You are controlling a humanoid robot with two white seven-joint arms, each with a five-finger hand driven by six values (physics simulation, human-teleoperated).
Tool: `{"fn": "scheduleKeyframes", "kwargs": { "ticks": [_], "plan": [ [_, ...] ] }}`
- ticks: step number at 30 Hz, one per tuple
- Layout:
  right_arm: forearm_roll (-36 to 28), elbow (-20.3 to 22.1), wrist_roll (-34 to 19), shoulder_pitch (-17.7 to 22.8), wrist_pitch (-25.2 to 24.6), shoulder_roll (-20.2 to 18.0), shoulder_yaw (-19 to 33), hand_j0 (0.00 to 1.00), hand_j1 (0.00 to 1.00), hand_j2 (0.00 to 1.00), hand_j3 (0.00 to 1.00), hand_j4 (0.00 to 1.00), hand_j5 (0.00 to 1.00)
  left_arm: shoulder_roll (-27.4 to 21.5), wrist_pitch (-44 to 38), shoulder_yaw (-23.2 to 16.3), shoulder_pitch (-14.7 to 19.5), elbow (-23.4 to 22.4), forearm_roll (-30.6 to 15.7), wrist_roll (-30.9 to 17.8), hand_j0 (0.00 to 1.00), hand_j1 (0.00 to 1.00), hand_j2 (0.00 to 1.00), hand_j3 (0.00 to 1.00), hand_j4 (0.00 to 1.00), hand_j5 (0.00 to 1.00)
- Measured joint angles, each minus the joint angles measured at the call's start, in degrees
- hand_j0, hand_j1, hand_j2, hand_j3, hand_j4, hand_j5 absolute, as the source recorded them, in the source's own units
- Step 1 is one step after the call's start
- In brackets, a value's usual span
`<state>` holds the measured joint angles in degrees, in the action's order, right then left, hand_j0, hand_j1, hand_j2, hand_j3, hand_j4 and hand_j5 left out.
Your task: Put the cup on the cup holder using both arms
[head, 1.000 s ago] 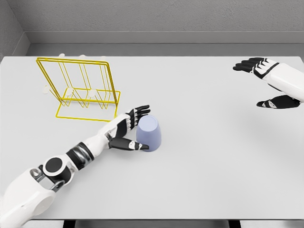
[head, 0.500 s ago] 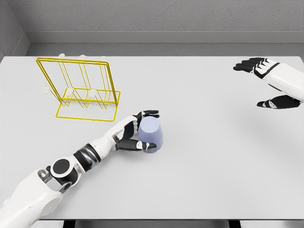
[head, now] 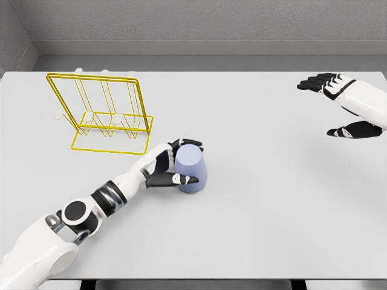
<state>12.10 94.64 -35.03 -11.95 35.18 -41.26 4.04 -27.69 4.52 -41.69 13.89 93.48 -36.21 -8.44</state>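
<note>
Left hand (head: 168, 170) wraps its fingers round the lavender cup (head: 190, 170), upside down near the middle of the surface (head: 272, 211). Yellow wire cup holder (head: 103, 115) stands toward the far left corner. Right hand (head: 346, 109) hovers by the right edge, fingers spread, holding nothing.

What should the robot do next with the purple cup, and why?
Probably lift it a little. The left hand already has its fingers and thumb wrapped around the cup, which stands upside down on the table. The yellow cup holder sits up and to the left, so the cup must leave the table before it goes there. The right hand waits open, far to the right.
</note>
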Motion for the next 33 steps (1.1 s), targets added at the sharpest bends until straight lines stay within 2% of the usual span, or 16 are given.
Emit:
{"fn": "scheduleKeyframes", "kwargs": {
  "ticks": [5,10,15,33],
  "plan": [
    [0.0,0.0,0.0,0.0,0.0,0.01,0.0,1.0,1.0,1.0,1.0,1.0,1.0,-0.14,-0.04,1.07,0.0,2.82,-0.23,0.02,0.7,0.7,0.7,0.7,0.7,0.7],
    [-0.01,0.0,0.0,0.0,0.0,0.01,0.0,1.0,1.0,1.0,1.0,1.0,1.0,-0.68,-0.04,2.87,-2.2,6.04,-0.33,0.03,0.7,0.7,0.7,0.7,0.7,0.7],
    [-0.01,0.0,0.0,0.09,0.0,0.0,0.0,1.0,1.0,1.0,1.0,1.0,1.0,-1.77,-0.04,4.93,-2.9,8.59,-0.42,0.07,0.7,0.7,0.7,0.7,0.7,0.7],
    [-0.1,0.34,0.0,0.18,0.0,0.08,0.0,1.0,1.0,1.0,1.0,1.0,1.0,-4.02,1.11,11.03,-2.29,9.67,-1.04,0.01,0.7,0.7,0.7,0.7,0.7,0.7]
  ]
}}
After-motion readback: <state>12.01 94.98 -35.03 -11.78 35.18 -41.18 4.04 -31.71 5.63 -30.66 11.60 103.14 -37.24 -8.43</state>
